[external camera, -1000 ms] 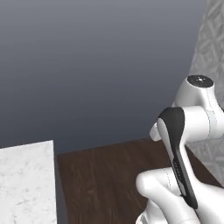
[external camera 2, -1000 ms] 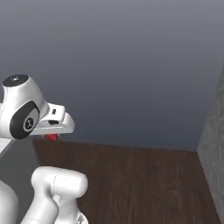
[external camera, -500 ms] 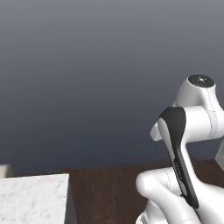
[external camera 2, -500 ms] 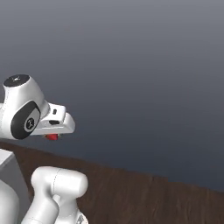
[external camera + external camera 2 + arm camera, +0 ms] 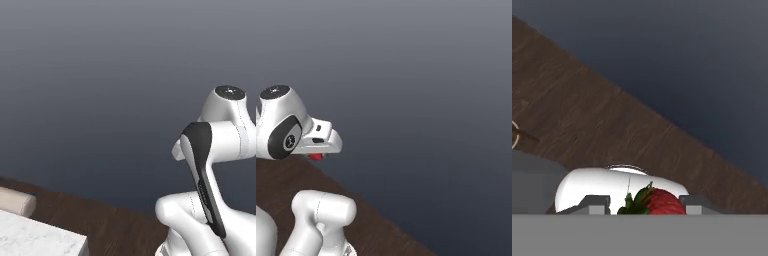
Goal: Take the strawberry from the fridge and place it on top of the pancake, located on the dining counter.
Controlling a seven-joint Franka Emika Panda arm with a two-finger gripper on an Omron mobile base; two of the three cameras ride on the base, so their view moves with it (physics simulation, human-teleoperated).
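- Left base view: a plain dark grey wall (image 5: 100, 90) takes up most of the room. Below it runs a dark brown wood floor (image 5: 115, 227). The white marble-patterned corner of the dining counter (image 5: 37, 239) sits at the lower left, with a beige rounded stool (image 5: 14, 201) just beside it. The white arm rises at the lower right.
- Right base view: the same grey wall stands over the wood floor at the lower left. The pincer (image 5: 317, 154) is held out from the arm's wrist, with the red strawberry (image 5: 316, 156) showing just beneath it.
- Hand view: the pincer is closed on the strawberry, which sits between the two finger tips (image 5: 594, 202), above the tilted wood floor.
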